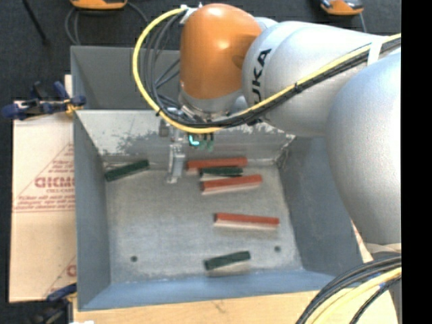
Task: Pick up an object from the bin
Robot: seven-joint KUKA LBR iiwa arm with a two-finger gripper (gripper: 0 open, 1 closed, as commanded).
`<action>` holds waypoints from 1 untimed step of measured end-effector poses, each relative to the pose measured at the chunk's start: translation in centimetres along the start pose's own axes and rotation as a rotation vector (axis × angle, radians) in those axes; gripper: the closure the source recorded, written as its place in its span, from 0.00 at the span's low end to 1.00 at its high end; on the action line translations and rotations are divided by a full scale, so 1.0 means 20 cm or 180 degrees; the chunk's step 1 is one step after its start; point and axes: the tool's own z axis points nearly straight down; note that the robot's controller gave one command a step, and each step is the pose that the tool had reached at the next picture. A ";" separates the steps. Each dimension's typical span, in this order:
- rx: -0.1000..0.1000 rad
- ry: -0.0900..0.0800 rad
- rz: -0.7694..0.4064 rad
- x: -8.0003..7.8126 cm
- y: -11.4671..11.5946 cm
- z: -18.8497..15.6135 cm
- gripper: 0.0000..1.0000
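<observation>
My orange-capped wrist [214,52] hangs above the far red bar [217,162]; I cannot tell whether the jaws are apart.

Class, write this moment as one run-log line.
gripper: in bin rear, between left green bar and top red bar | held: nothing seen

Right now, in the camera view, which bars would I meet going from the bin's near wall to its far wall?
dark green bar → red-and-cream bar → lower red bar → thin dark green bar → upper red bar. The left green bar overlaps these in depth, so it is left out.
</observation>
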 end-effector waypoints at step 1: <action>0.0018 -0.0008 -0.0267 0.27 -0.62 0.21 0.00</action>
